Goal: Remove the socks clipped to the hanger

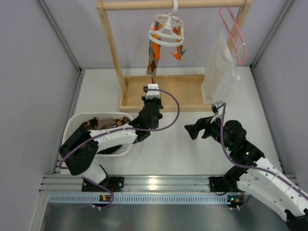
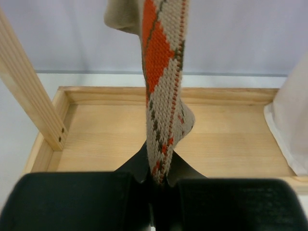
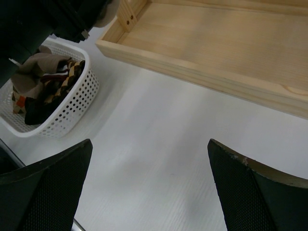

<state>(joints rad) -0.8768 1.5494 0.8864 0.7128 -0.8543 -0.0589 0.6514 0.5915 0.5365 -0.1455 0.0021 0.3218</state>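
The white ring hanger [image 1: 166,30] hangs from the wooden rail by its hook. A tan and orange argyle sock [image 1: 153,57] dangles from it, clipped at the top, and an orange clothes-peg hangs on the ring's right side. My left gripper [image 1: 153,87] reaches up under the long sock. In the left wrist view the sock [image 2: 163,72] runs down into my left gripper [image 2: 161,180], which is shut on its lower end. My right gripper [image 1: 191,130] hovers over the table, open, and in its own view the right gripper [image 3: 149,149] has nothing between its fingers.
A white perforated basket [image 1: 72,126] at the left holds several socks [image 3: 48,82]. The wooden rack's base tray [image 1: 183,94] lies under the hanger, its left post [image 2: 29,91] close by. A white translucent garment [image 1: 219,72] hangs on a pink hanger [image 1: 233,29] at the right.
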